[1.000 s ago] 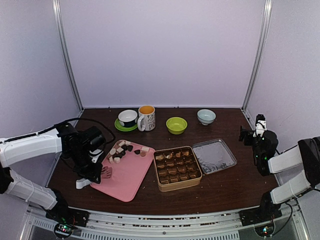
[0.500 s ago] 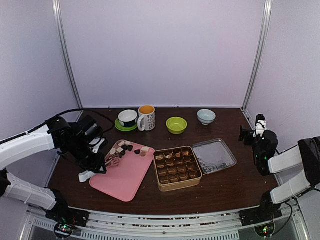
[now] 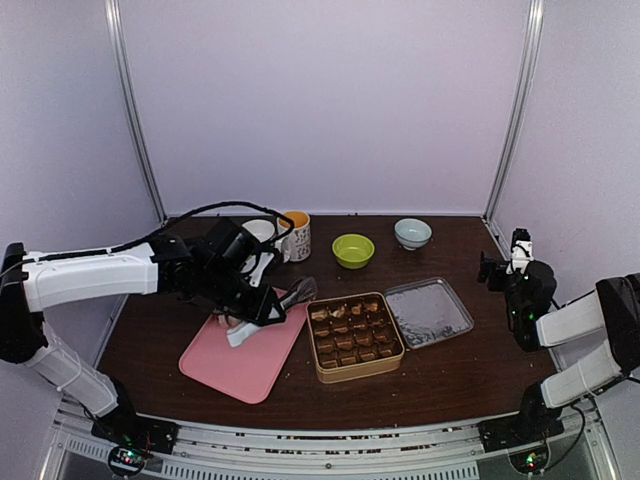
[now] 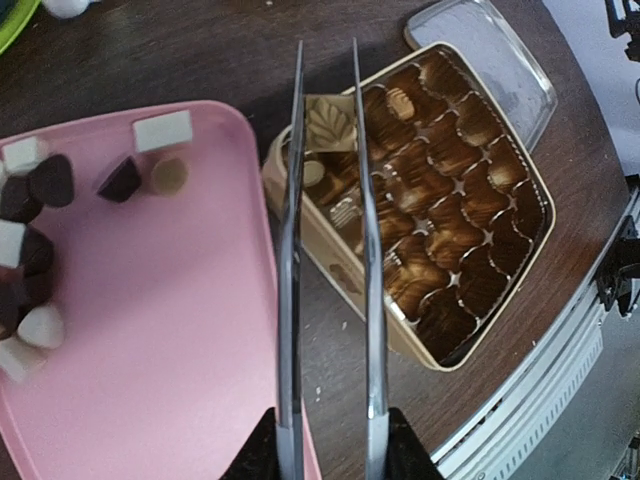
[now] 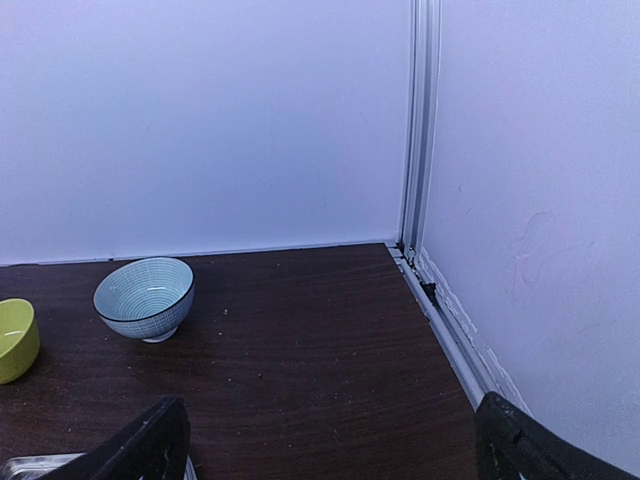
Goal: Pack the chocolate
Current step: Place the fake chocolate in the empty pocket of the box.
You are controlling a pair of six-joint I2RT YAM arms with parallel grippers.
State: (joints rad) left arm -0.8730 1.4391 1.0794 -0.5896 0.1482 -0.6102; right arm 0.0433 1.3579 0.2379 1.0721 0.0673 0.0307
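Along far-left edge of pink tray (image 4: pixel 180 330), left half of desk (image 3: pixel 450 385): loose chocolate (image 4: pixel 36 180), bunched. Clamping tongs (image 4: pixel 290 300) w/ left jaws, tips over far-left corner of tin (image 3: pixel 362 374), tan leaf pc (image 4: pixel 330 125) between them; can't tell if pinched or lying in a cell. Risks: slackening squeeze early, dropping pc onto rim or desk; dipping too low, scraping cell walls, shoving tin. Right jaws: spread wide, empty, idle by desk's right edge.

I count 3 bowls (green bowl (image 3: pixel 353 250), blue bowl (image 3: pixel 412 233), white bowl), 1 mug (image 3: pixel 298 235), 1 tray (image 3: pixel 238 362), 1 tin (image 3: pixel 322 376), 1 lid (image 3: pixel 430 312), 1 pr tongs (image 4: pixel 289 250), approx 10 choc pcs (image 4: pixel 163 130) on tray.
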